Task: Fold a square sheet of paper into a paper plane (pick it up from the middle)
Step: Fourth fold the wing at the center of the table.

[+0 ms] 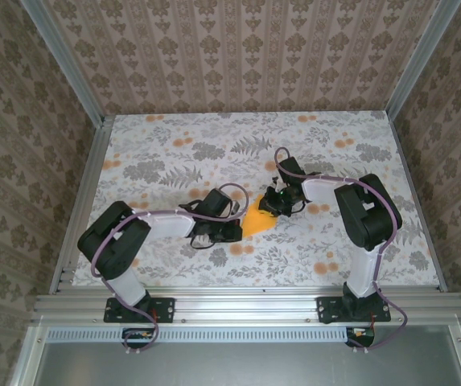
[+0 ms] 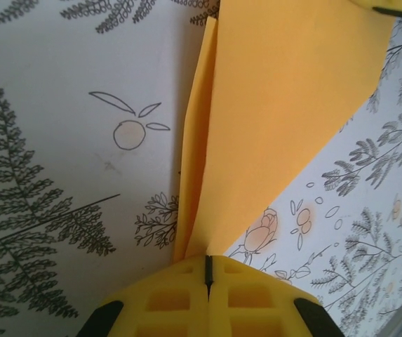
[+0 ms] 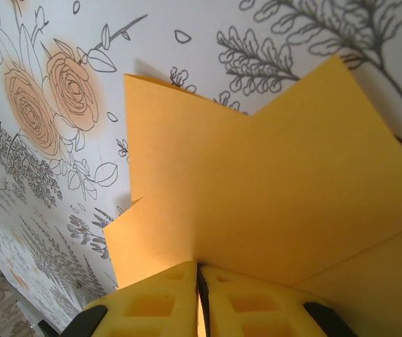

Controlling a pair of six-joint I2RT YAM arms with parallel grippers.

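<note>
Finding: the paper (image 1: 257,223) sits mid-tabletop (image 1: 214,153), slightly nearer the near edge, directly between the two grippers. In the top view it shows as a small creased wedge. Its long axis runs from near-left to far-right, roughly along the line joining the grippers.

Left gripper (image 1: 236,228): clenched on the paper's near-left end. In its wrist view the jaws meet at a thin slit (image 2: 208,270) and the folded paper (image 2: 285,126) fans away from them, with a second layer showing along the left edge.

Right gripper (image 1: 275,207): slightly open at the far-right end. In its wrist view the jaws are slightly apart with the paper (image 3: 271,196) spreading out ahead.

We cannot tell whether the paper rests on the tabletop or is held just clear of it.

Judgement: neither arm is nearer — each is already at an end. The coming fold, we judge, turns on the crease lying between them, so with both grippers shut a pull by either arm would strain the other's hold.
</note>
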